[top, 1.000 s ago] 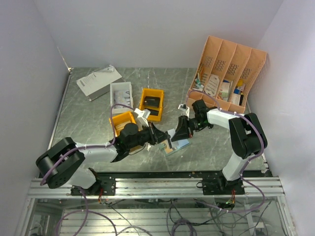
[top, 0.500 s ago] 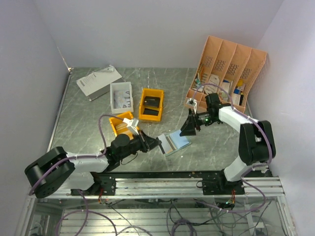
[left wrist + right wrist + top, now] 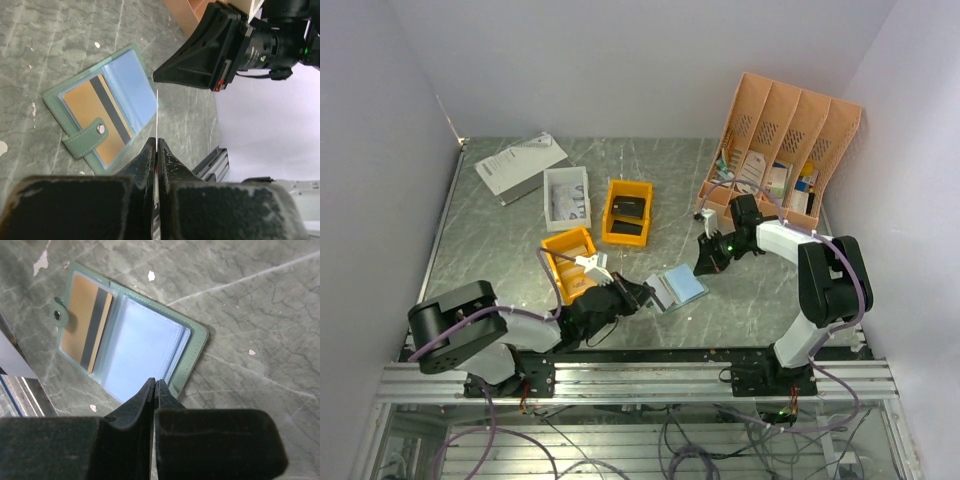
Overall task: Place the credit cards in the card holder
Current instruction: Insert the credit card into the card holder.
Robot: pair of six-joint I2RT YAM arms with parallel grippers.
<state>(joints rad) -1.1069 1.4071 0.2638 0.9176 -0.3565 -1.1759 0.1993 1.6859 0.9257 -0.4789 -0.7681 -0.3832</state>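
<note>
The card holder point(image 3: 678, 287) lies open on the grey marble table, green-edged and light blue inside. In the right wrist view point(image 3: 140, 345) a tan card with a dark stripe point(image 3: 87, 325) sits in its strap-side pocket. My left gripper point(image 3: 642, 293) is just left of the holder and shut on a thin white card seen edge-on point(image 3: 157, 112), which stands above the holder point(image 3: 125, 95). My right gripper point(image 3: 703, 264) hangs over the holder's right edge. Its jaws are pressed together point(image 3: 155, 382) with nothing visible between them. It also shows in the left wrist view point(image 3: 200, 65).
A peach desk organiser point(image 3: 782, 150) full of papers stands at the back right. Two yellow bins point(image 3: 627, 210) point(image 3: 568, 258), a white tray point(image 3: 566, 196) and a white-grey box point(image 3: 520, 166) lie to the left. The table's metal front rail point(image 3: 640, 375) runs just beyond the holder.
Both grippers moved lower by the holder. The left arm drew back toward its base, then came in low by the holder's left edge. The right gripper moved to the right edge.
</note>
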